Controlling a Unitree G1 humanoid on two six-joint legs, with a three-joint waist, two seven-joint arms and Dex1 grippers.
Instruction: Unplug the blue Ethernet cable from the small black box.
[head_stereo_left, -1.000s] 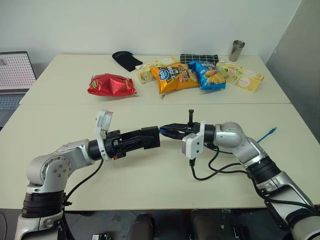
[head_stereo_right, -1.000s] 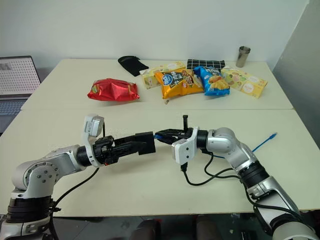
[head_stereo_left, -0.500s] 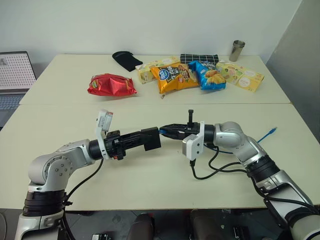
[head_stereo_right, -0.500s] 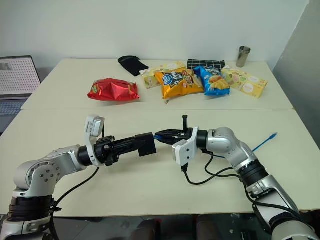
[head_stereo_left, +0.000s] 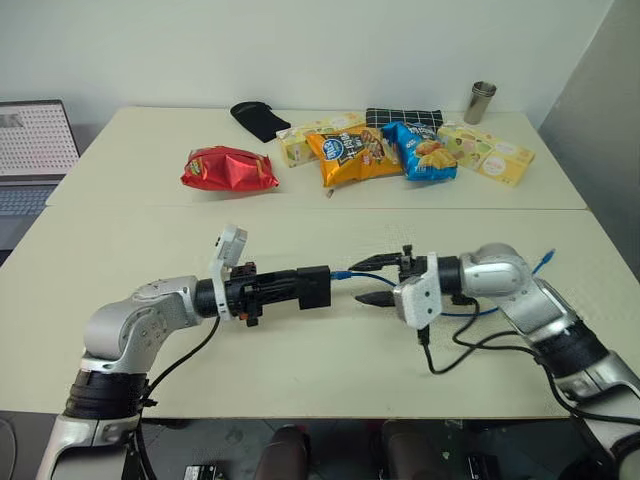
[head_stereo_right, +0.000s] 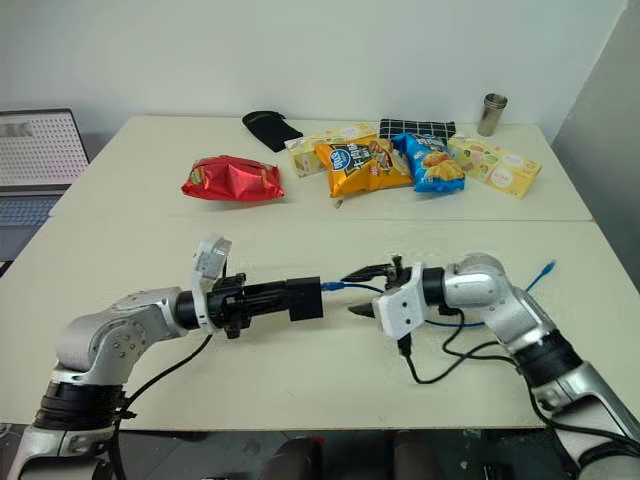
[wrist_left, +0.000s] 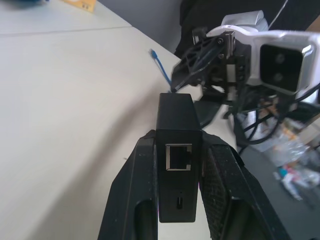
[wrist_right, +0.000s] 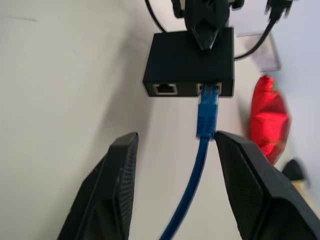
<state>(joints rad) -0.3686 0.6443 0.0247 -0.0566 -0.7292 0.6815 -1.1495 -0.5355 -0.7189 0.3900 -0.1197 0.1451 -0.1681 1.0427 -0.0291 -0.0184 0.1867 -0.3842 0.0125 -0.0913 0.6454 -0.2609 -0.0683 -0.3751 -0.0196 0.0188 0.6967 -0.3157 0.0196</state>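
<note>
We are seeing a cream table (head_stereo_left: 300, 220) bearing snack bags (head_stereo_left: 345, 155), a glove (head_stereo_left: 255, 120) and a cup (head_stereo_left: 480, 100).

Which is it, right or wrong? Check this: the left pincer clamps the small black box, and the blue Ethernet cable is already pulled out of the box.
Wrong on the cable. The left pincer does clamp the small black box, but the blue Ethernet cable is still plugged into the box. The right wrist view shows its plug seated in a port.
</note>
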